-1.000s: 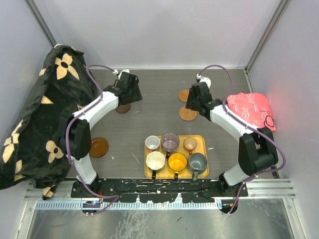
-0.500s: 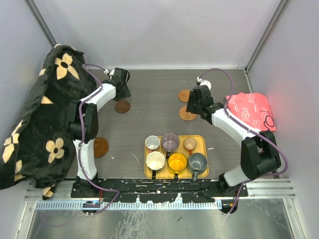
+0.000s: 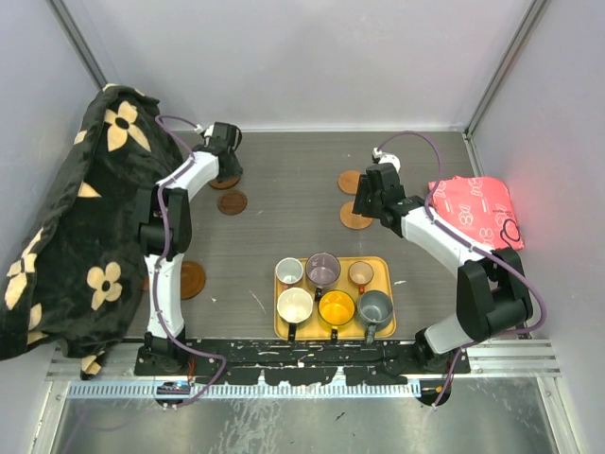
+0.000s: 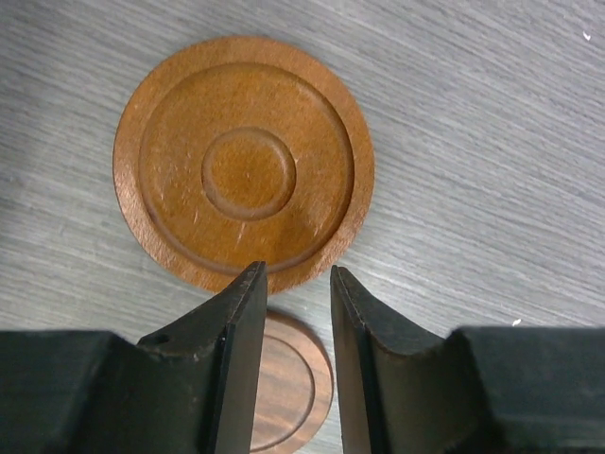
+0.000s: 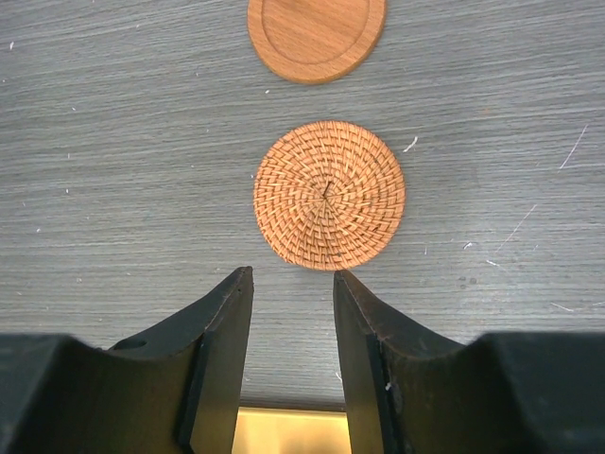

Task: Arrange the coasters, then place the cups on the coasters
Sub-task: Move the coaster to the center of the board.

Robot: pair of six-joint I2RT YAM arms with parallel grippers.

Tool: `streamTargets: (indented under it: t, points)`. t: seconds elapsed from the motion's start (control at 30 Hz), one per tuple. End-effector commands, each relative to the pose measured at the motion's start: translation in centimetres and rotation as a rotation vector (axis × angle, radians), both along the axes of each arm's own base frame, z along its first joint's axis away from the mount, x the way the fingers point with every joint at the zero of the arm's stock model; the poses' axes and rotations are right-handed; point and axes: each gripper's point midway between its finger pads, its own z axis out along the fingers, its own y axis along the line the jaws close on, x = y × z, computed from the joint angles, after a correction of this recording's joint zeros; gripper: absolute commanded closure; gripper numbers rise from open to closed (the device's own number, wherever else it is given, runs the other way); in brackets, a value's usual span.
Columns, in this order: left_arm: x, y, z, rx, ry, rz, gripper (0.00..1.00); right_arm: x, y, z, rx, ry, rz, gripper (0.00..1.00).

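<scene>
Under my left gripper point(image 4: 295, 272), a ringed orange-brown coaster point(image 4: 244, 163) lies just ahead of the fingertips. A smaller, darker coaster point(image 4: 284, 383) shows in the narrow gap between the fingers. That gripper point(image 3: 225, 168) is open and holds nothing. My right gripper point(image 5: 293, 272) hangs open and empty above a woven coaster point(image 5: 328, 195), with a smooth wooden coaster point(image 5: 317, 38) beyond it. Another coaster point(image 3: 187, 279) lies at the table's left. Several cups, among them a white cup point(image 3: 289, 271) and an orange cup point(image 3: 337, 306), stand on the yellow tray point(image 3: 383, 265).
A black cloth with cream flowers point(image 3: 76, 218) is heaped along the left wall. A red cloth point(image 3: 477, 208) lies at the right edge, near my right arm. The tray sits at the near middle, between the two arm bases.
My left gripper has swung back and left to the far coasters, and its jaws have narrowed. My right gripper has shifted only slightly.
</scene>
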Motion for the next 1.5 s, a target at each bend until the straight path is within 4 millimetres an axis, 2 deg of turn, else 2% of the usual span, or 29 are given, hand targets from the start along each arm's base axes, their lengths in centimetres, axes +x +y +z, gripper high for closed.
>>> streamTargets:
  t: [0.0, 0.37, 0.57, 0.8, 0.9, 1.07, 1.47]
  points:
    - [2.7, 1.2, 1.8, 0.019, -0.079, 0.022, 0.66, 0.8, 0.4, 2.3, 0.033, -0.076, 0.000, 0.54]
    - [3.6, 3.4, 0.2, 0.044, -0.063, 0.061, 0.66, 1.1, 0.4, 1.7, 0.026, -0.062, -0.006, 0.54]
    - [3.8, 3.5, -0.9, 0.051, -0.021, 0.051, 0.65, 1.1, 0.3, 1.5, 0.021, -0.061, -0.009, 0.54]
    - [3.1, 3.4, -3.0, 0.066, 0.070, 0.042, 0.65, 1.1, 0.4, 1.5, 0.025, -0.059, -0.005, 0.54]
    - [2.5, 2.4, -3.2, 0.055, 0.080, 0.029, 0.65, 1.2, 0.5, 1.6, 0.029, -0.060, -0.005, 0.54]
    - [1.4, -0.3, -3.1, 0.066, 0.089, -0.014, 0.65, 1.1, 0.6, 1.4, 0.036, -0.057, 0.000, 0.54]
    - [-2.4, -10.3, -3.1, 0.052, 0.110, -0.185, 0.63, 0.3, -0.3, 2.4, 0.031, -0.083, -0.033, 0.54]
